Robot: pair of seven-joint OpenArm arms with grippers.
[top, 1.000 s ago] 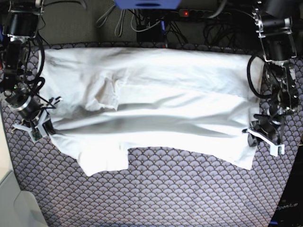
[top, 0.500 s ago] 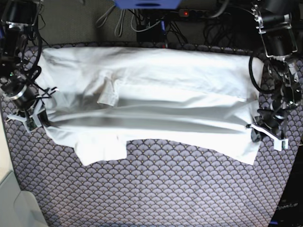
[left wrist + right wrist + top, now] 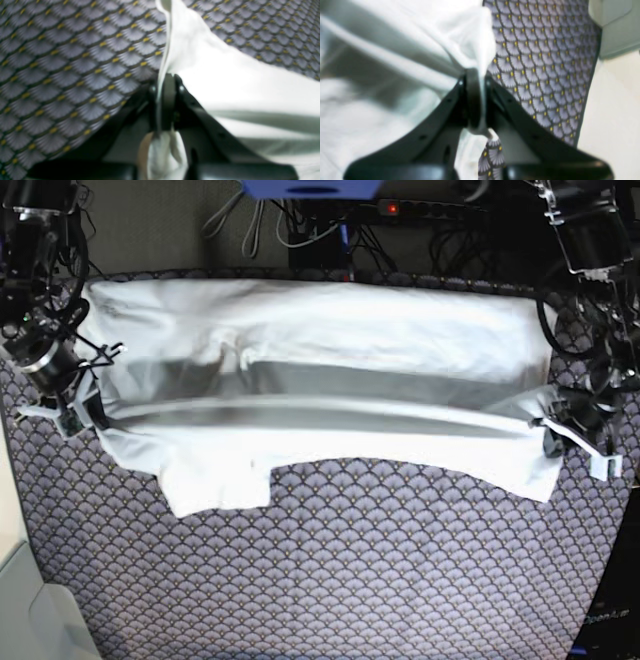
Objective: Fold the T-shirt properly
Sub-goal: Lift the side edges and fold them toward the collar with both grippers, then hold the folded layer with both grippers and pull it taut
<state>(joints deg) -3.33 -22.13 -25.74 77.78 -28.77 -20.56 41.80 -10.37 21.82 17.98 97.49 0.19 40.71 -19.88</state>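
Observation:
The white T-shirt [image 3: 330, 330] lies spread widthwise over the scale-patterned table cover [image 3: 350, 580], with a taut raised ridge running between my two grippers. At the base view's right, my left gripper [image 3: 552, 438] is shut on the shirt's edge. The left wrist view shows the left gripper [image 3: 165, 80] pinching a thin fold of the T-shirt [image 3: 225, 82]. At the base view's left, my right gripper [image 3: 85, 412] is shut on the opposite edge. In the right wrist view the right gripper [image 3: 475, 75] clamps bunched T-shirt [image 3: 395, 37] fabric.
Cables and a power strip [image 3: 400, 210] lie behind the table, beside a blue object [image 3: 310, 188]. A pale bin [image 3: 20, 610] stands off the front left corner and shows as a pale bin [image 3: 615, 30] in the right wrist view.
Both grippers have moved outward and toward the back while holding the shirt. The sagging fold between them has pulled into a straight, tight ridge, and the front hem has shifted back.

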